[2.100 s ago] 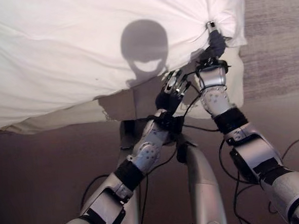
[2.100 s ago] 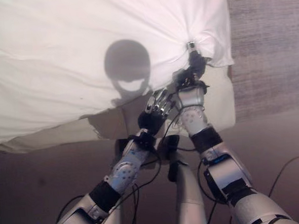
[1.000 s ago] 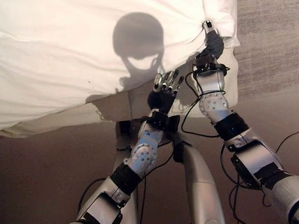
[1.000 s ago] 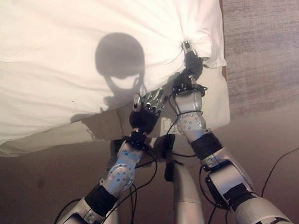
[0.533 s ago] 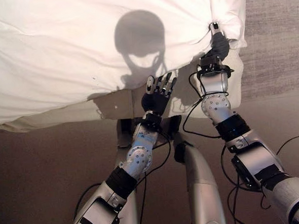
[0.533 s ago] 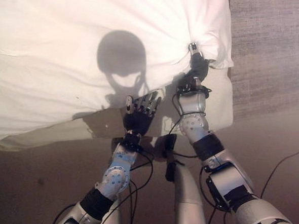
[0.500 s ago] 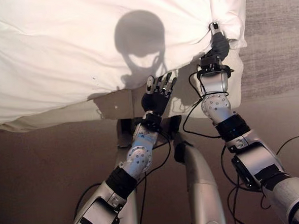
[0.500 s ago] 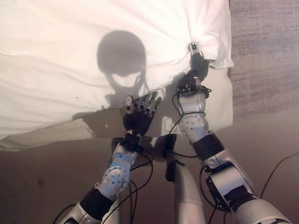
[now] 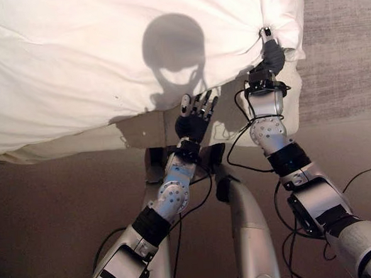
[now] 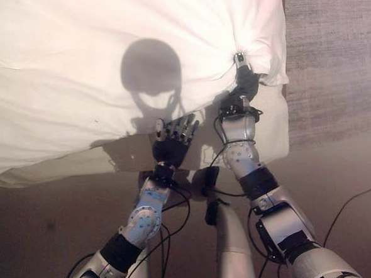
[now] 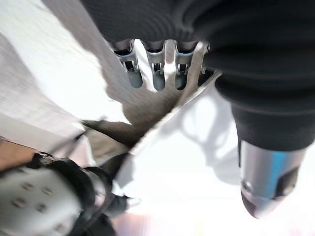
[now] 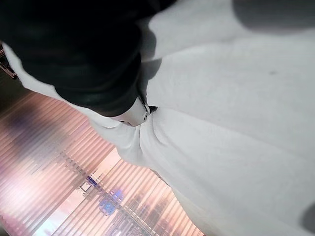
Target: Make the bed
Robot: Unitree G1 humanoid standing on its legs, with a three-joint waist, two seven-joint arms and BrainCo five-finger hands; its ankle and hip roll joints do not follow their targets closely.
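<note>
The puffy white fabric duvet (image 9: 105,62) is spread across the upper scene, its corner at one o'clock pinched tight in the right hand (image 9: 270,53), cloth gathered into creases around the grip. The left hand (image 9: 194,118) is held released, fingers straight, below the duvet's near edge by the cream mattress side (image 9: 141,130). Spreading is judged under way; next, the corner should be drawn square.

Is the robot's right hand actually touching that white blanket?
Touching. In the left eye view the right robot hand is pinched into the white blanket, and the cloth gathers in creases around it.
</note>
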